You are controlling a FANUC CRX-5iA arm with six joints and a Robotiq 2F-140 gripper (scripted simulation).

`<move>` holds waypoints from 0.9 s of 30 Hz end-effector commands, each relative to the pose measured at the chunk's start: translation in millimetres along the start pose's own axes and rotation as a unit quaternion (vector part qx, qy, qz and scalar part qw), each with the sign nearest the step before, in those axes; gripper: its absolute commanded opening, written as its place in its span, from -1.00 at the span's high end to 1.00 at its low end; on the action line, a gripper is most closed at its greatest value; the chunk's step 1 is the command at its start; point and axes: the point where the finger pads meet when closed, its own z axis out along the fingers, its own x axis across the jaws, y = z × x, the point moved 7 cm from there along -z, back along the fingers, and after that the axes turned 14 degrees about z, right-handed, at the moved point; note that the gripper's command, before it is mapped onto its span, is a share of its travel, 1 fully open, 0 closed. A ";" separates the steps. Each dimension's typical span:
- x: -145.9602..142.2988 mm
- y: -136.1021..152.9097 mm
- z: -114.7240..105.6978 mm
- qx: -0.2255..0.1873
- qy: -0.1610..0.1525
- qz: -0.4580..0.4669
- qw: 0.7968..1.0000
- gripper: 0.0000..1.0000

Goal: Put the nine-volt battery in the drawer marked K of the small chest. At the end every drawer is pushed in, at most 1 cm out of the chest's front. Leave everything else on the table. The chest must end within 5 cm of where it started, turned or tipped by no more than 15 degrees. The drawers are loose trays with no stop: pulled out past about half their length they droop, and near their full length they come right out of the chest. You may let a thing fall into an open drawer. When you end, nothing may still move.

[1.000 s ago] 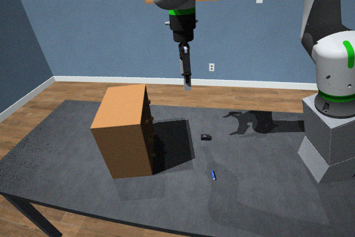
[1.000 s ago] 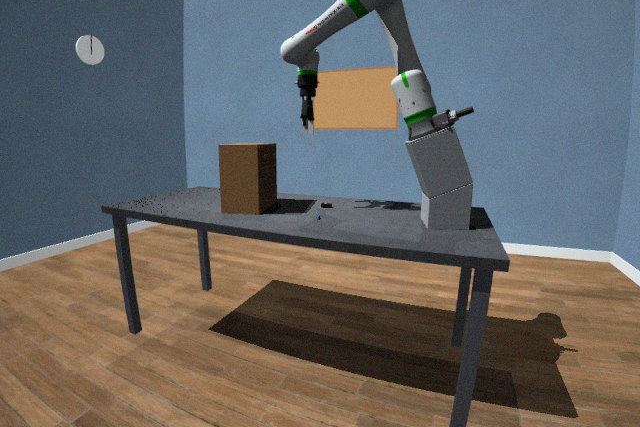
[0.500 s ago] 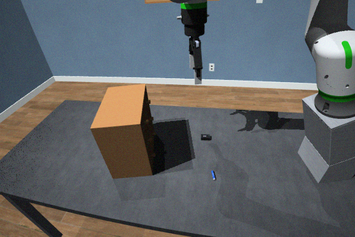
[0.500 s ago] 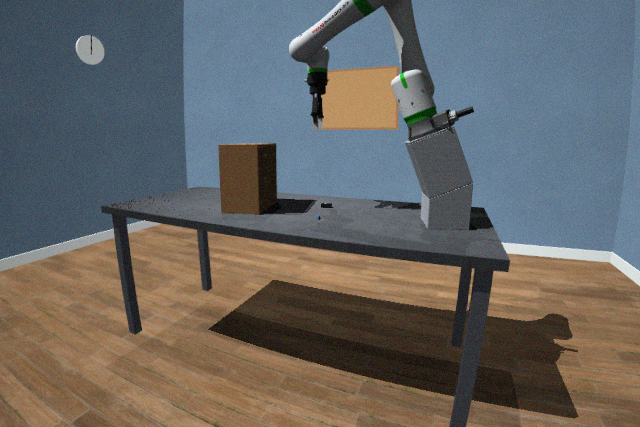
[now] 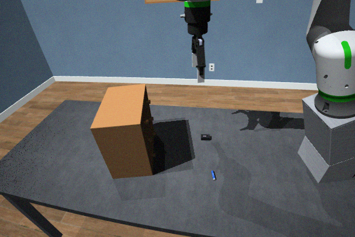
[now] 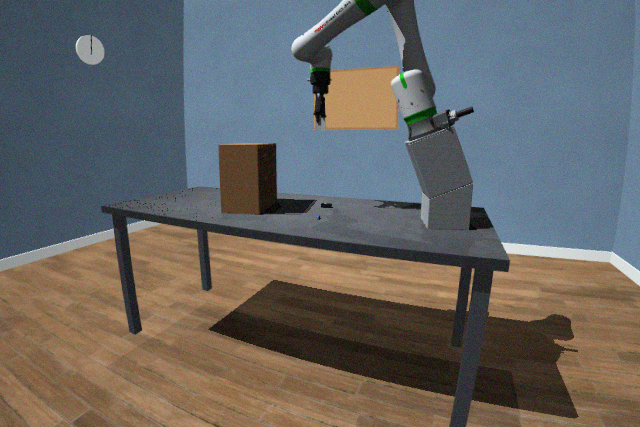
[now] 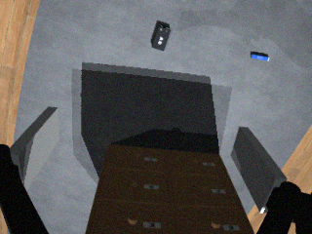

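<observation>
While the claw (image 5: pixel 199 70) hangs high above the counter (image 5: pixel 258 200), fingers spread wide and holding nothing, the chest (image 5: pixel 123 131) stands below with its drawers pushed in. Nine-volt battery (image 5: pixel 206 136) lies on the counter beside the chest's front; blue cell (image 5: pixel 213 175) nearer the edge.
</observation>
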 end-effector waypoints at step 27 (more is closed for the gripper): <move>2.0 7.8 50.1 -0.242 0.061 0.000 0.968 -1.00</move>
